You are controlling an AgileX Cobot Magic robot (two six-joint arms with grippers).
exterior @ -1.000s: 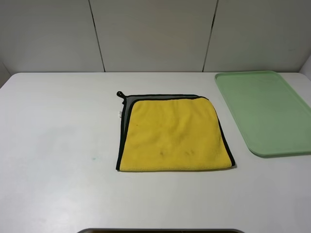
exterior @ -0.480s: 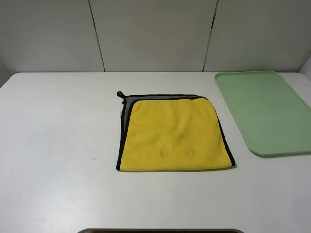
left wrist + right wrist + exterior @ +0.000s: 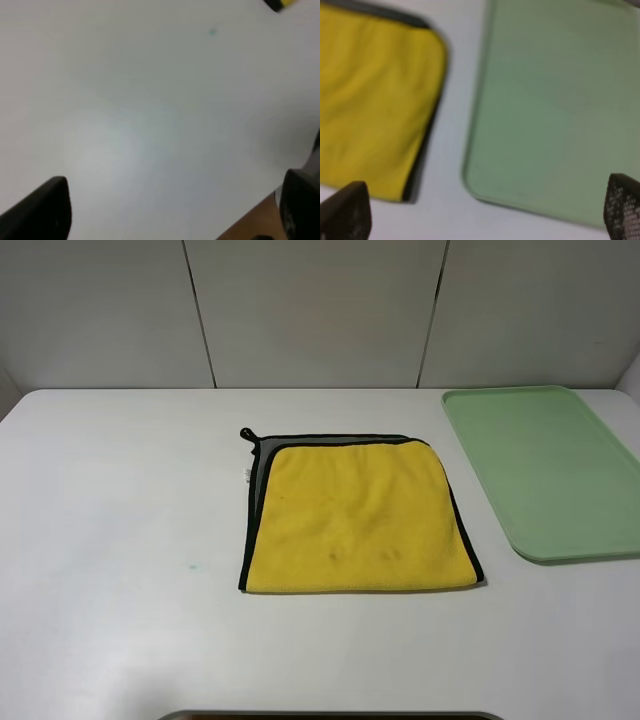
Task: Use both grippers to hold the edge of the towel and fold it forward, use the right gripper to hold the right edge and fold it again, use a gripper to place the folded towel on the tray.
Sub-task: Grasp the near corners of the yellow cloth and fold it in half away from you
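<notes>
Exterior high view shows the yellow towel [image 3: 355, 515] lying flat mid-table [image 3: 120, 540], with the green tray [image 3: 545, 470] at its two o'clock. Only the wrist views catch the left gripper [image 3: 170, 207], spread wide and empty over bare table, and the right gripper [image 3: 484, 207], even wider and empty, above towel and tray.

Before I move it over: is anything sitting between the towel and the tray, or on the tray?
Nothing visible. Only bare white table lies between the yellow towel and the green tray to its right, and nothing shows on the tray in the high or right wrist view.
</notes>
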